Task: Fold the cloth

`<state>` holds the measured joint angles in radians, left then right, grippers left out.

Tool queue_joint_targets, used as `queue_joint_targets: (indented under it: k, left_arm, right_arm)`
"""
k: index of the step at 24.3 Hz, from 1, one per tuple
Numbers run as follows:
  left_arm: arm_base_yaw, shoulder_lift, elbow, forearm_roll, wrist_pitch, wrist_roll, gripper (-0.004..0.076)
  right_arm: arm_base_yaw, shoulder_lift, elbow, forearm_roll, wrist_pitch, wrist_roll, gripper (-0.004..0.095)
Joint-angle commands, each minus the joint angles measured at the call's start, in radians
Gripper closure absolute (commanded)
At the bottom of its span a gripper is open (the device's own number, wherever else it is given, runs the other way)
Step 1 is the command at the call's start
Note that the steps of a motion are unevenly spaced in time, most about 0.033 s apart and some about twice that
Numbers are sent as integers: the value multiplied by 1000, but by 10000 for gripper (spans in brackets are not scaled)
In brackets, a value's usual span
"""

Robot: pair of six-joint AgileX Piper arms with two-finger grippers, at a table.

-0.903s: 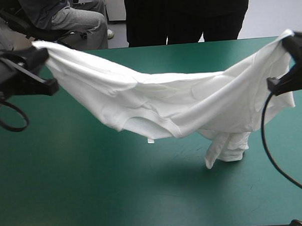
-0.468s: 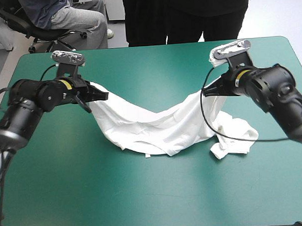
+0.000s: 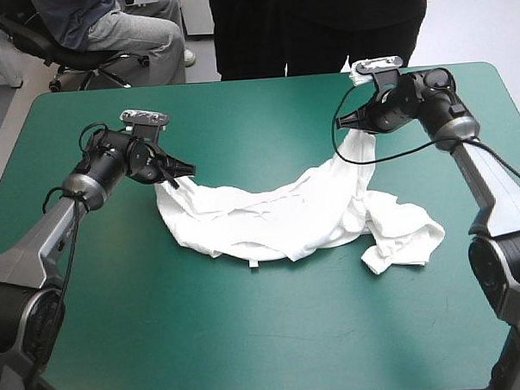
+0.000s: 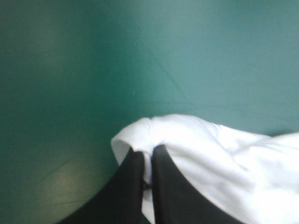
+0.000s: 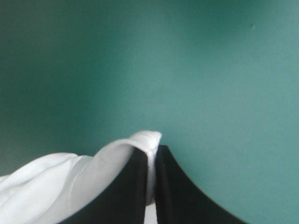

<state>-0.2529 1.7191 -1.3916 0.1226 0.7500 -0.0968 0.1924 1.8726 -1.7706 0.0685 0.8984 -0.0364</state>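
Observation:
The white T-shirt (image 3: 278, 213) lies in a sagging curve across the middle of the teal-green table, crumpled, with a bunched part (image 3: 403, 239) toward the right. My left gripper (image 3: 180, 172) is shut on the T-shirt's left end, low over the table. In the left wrist view a fold of T-shirt (image 4: 187, 140) bulges past the tips of the left gripper (image 4: 148, 150). My right gripper (image 3: 350, 122) is shut on the T-shirt's right end, held a little above the table. In the right wrist view the T-shirt (image 5: 112, 163) sits pinched in the right gripper (image 5: 152, 150).
The teal-green cover (image 3: 249, 334) is bare in front of the T-shirt and behind it (image 3: 257, 117). The table's far edge (image 3: 263, 78) runs well behind both grippers.
Both arms have come down and moved away from me toward the far edge. The T-shirt, earlier stretched in the air, now lies mostly on the table.

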Motion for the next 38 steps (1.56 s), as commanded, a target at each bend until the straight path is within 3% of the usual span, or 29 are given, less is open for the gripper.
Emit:
queue_joint_targets:
  k: [1, 4, 7, 9, 12, 15, 20, 24, 28, 31, 38]
  left_arm:
    - [33, -28, -31, -14, -64, -16, 741]
    - [52, -29, -31, -9, -82, -16, 740]
    - [54, -27, -31, -17, -78, 25, 673]
    - [54, -23, -31, -67, -57, 111, 554]
    - [54, -34, -38, -123, -35, 183, 309]
    - [54, -78, -77, -92, 52, 183, 177]
    - [54, -281, -100, -59, 151, 181, 233]
    - [54, -411, -100, -43, 245, 181, 254]
    - [54, -428, -90, -67, 330, 136, 254]
    - [54, -386, -11, -35, 297, 40, 267]
    - [73, -177, 8, -58, 171, 38, 270]
  right_arm:
    - [-11, -8, -83, 1, -42, -16, 926]
    - [-11, 7, -88, -2, -49, -27, 917]
    - [-11, 16, -88, -2, -49, -29, 809]
    - [-11, 16, -88, 5, -49, -29, 668]
    - [-11, 12, -90, 18, -7, -44, 420]
    - [-11, -14, -90, 8, 95, -44, 356]
    - [-11, -188, -65, 10, 169, -82, 372]
    - [-11, -339, -65, 10, 298, -72, 389]
    - [-11, -431, -65, 10, 308, -69, 421]
    - [-11, -432, -65, 10, 320, -69, 421]
    - [-11, -403, -65, 10, 320, -66, 422]
